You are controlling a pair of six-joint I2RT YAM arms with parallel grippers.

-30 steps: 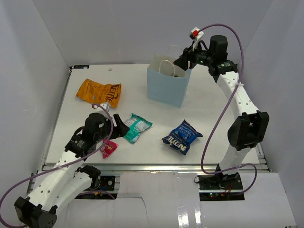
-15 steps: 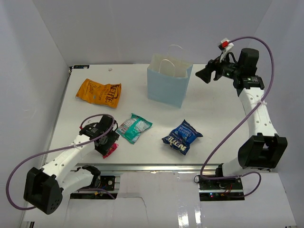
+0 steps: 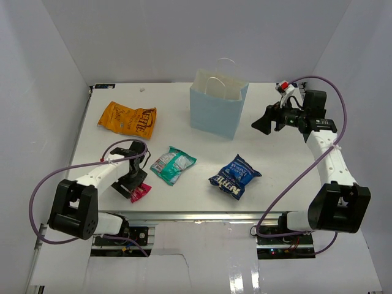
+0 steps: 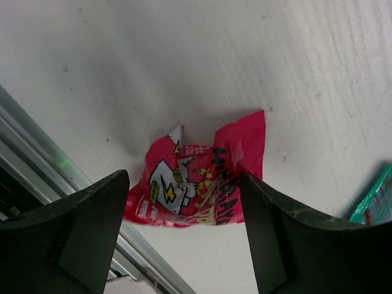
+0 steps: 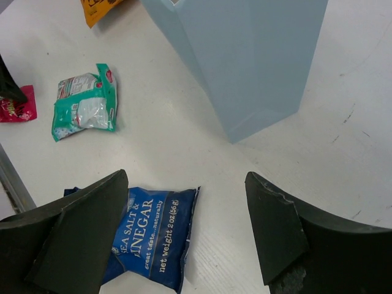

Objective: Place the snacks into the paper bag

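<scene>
The light blue paper bag (image 3: pixel 217 104) stands upright at the back middle; its wall also shows in the right wrist view (image 5: pixel 245 55). On the table lie an orange chip bag (image 3: pixel 128 119), a teal-white pouch (image 3: pixel 173 164), a blue chip bag (image 3: pixel 235 176) and a small pink wrapper (image 3: pixel 141 192). My left gripper (image 3: pixel 132 182) is open and hovers right over the pink wrapper (image 4: pixel 196 177), one finger on either side. My right gripper (image 3: pixel 260 125) is open and empty, in the air to the right of the paper bag, above the blue chip bag (image 5: pixel 150 236). The yellow-green pouch and brown bar are out of view.
The table's front metal rail (image 4: pixel 37 159) runs just beside the pink wrapper. White walls enclose the table on three sides. The teal-white pouch (image 5: pixel 86 107) and a corner of the orange bag (image 5: pixel 101 9) show in the right wrist view.
My right gripper has left the top of the paper bag, swinging right and then down. My left gripper has moved toward the table's front and down over the pink wrapper.
</scene>
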